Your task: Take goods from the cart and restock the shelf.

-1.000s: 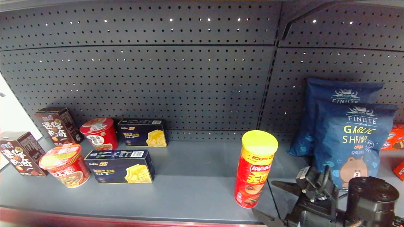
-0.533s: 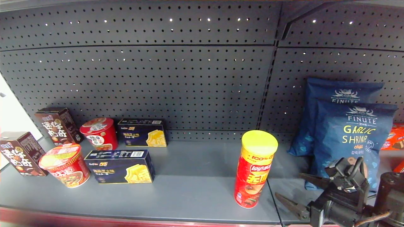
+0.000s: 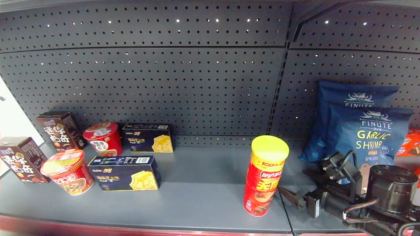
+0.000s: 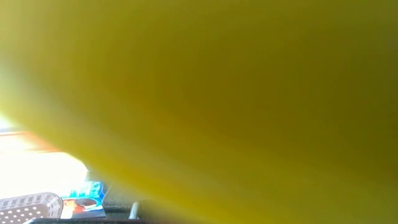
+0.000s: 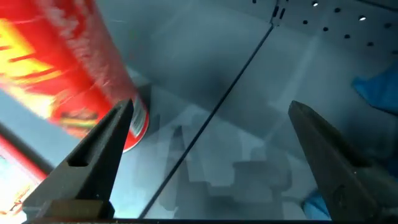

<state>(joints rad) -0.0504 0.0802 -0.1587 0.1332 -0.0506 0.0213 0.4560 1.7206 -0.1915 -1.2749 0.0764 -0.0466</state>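
On the shelf (image 3: 197, 196), your right end effector (image 3: 291, 179) stands open beside the chip canister (image 3: 264, 177), probably light, stiff, slick; grip it mid-body.

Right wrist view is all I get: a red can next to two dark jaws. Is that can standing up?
Observer: Yes, the red can stands upright on the shelf, with its yellow lid on top.
Operator: What is the blue thing at my edge?
Observer: Two blue snack bags, standing one in front of the other, beyond the right gripper.
Operator: Anything else up there?
Observer: Far to the can's left: two noodle cups, two dark blue boxes and two brown boxes.
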